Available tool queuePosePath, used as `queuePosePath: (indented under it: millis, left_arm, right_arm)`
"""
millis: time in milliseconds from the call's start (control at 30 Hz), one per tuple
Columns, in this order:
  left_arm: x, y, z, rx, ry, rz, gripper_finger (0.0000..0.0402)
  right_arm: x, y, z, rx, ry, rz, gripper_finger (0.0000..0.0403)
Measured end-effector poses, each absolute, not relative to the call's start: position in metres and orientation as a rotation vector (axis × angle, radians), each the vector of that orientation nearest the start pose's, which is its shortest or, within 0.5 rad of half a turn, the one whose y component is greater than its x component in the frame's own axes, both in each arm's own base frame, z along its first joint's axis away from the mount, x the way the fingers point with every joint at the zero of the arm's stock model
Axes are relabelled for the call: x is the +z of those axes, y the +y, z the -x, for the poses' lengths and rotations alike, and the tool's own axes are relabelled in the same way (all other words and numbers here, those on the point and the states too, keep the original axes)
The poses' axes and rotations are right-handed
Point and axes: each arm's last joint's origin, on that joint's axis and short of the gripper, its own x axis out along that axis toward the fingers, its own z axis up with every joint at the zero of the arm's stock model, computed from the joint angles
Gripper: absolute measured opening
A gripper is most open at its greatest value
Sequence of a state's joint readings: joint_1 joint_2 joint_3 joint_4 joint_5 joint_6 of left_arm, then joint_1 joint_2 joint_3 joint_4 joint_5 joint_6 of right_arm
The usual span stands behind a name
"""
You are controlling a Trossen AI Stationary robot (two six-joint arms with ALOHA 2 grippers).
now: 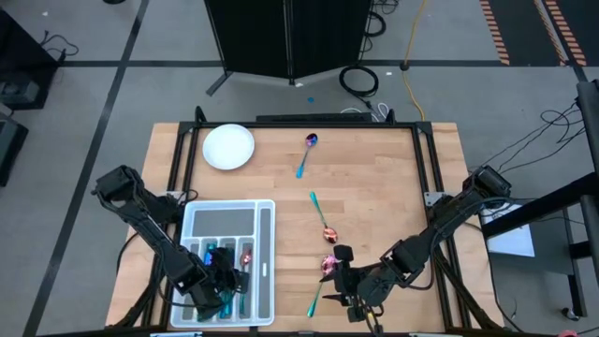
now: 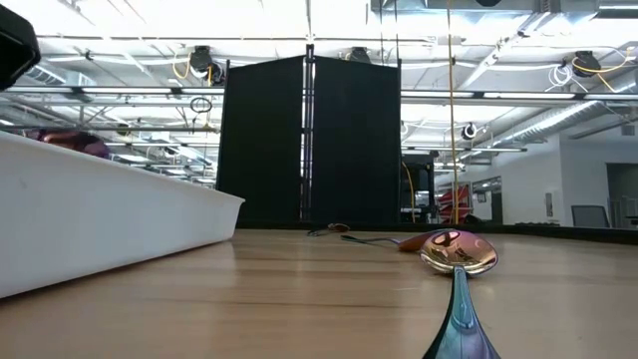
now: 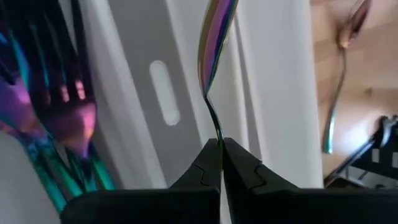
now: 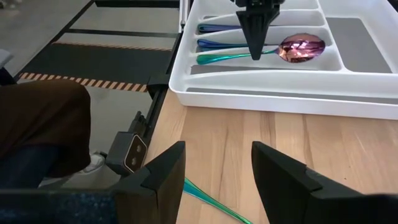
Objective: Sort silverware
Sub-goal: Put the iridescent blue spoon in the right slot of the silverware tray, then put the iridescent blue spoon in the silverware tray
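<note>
Silverware stands part sorted, by my reading from the remote station. The compartment tray point(image 1: 267, 262) sits on the near left of the worktop point(image 1: 374, 206) and already holds several iridescent pieces in its long slots, among them at least one fork point(image 3: 74, 121) and a spoon with a pink bowl point(image 4: 303, 48); I cannot count the rest reliably. My left gripper point(image 1: 227, 281) is over the tray, its fingers pressed together on the thin handle of one piece point(image 3: 214, 50), which hangs just above the tray's slots; whether that piece is a spoon, fork or knife I cannot tell from the wrist view. My right gripper point(image 4: 217, 174) hovers low over the near centre of the worktop with its fingers partly open and nothing between them; a teal handle point(image 4: 211, 199) lies on the wood just beneath it. Three pieces remain loose on the worktop: a spoon at the far side point(image 1: 307, 153), near the white plate point(image 1: 228, 147); a second spoon in the middle point(image 1: 321, 217); and a third with a pink bowl point(image 1: 322, 281) beside the right gripper. I judge the task a little past halfway: the held piece is not yet set down, and three pieces are left to collect. The plate is bare.
</note>
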State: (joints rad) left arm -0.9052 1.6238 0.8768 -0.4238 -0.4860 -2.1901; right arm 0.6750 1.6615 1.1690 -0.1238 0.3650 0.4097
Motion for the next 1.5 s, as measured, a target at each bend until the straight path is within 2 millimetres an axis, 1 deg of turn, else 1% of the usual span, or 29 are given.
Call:
queuePosePath:
  millis: [300, 467, 1033, 1167, 1367, 1500]
  left_arm:
    - [0.158, -0.212, -0.199, 0.707, 0.815, 1.292, 0.0006]
    - [0.157, -0.212, -0.199, 0.709, 0.826, 1.297, 0.0012]
    - [0.157, -0.213, -0.199, 0.715, 0.855, 1.328, 0.0017]
    - [0.157, -0.214, -0.199, 0.712, 0.888, 1.332, 0.0032]
    - [0.157, -0.213, -0.2, 0.719, 0.906, 1.341, 0.0073]
    - [0.157, -0.211, -0.202, 0.712, 0.989, 1.338, 0.0091]
  right_arm:
    - [0.249, 0.22, -0.292, 0.186, 0.583, -0.075, 0.0171]
    - [0.249, 0.22, -0.292, 0.192, 0.582, -0.058, 0.0171]
    - [0.249, 0.22, -0.292, 0.193, 0.582, -0.054, 0.0171]
    - [0.249, 0.22, -0.292, 0.193, 0.582, -0.054, 0.0171]
    - [0.248, 0.22, -0.292, 0.193, 0.582, -0.054, 0.0171]
    - [0.249, 0.22, -0.292, 0.193, 0.582, -0.054, 0.0171]
